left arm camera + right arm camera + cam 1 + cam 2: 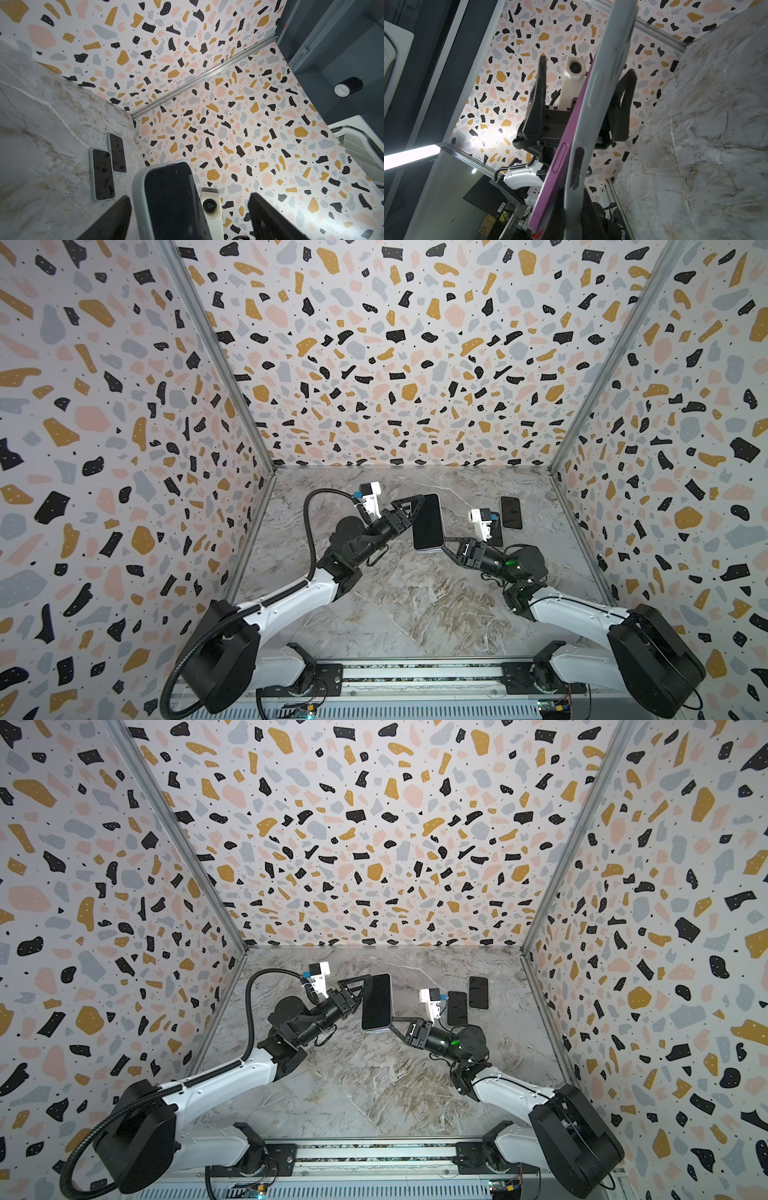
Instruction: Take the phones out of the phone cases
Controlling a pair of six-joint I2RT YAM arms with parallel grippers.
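Where both top views look down on the veined marble table (pixel 415 614), we see the phone (pixel 428 522), a glossy black slab with rounded corners, held off the surface between the two arms, well apart from two other phones (pixel 478 992) lying flat near the right terrazzo-print wall (pixel 665 448). The pale rim of the phone case (pixel 428 549) shows at its near end. The left gripper (pixel 415 512) stands with its black triangular fingers spread wide beside the phone's long edge; the right gripper (pixel 444 544) is pinched shut at the near right corner. In the left wrist view we note the matte grey rim of the case curving round the dark screen, which rises between the two parted fingers (pixel 116 218); whether either touches it we cannot tell. In the right wrist view, edge on, the smooth purple side of the phone leans away from the grey case at the end nearest the camera and sits in it farther up; the right gripper's dark fingers (pixel 556 216) clamp the case there, and the left gripper's fingers stand open on either side
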